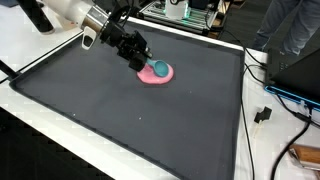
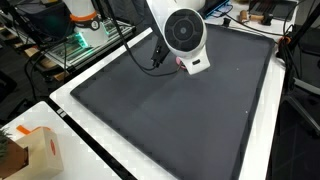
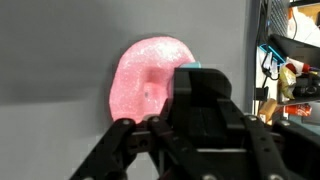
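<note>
Gripper (image 1: 142, 62) at 10 o'clock of pink blob (image 1: 157, 76), finger gap unreadable; sloppy descent could knock teal ball (image 1: 160, 68) off.

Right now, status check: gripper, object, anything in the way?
Gripper down at the pink blob, open or shut unreadable. Teal piece on the blob, under the gripper. Black mat beneath; cables beside it.
</note>
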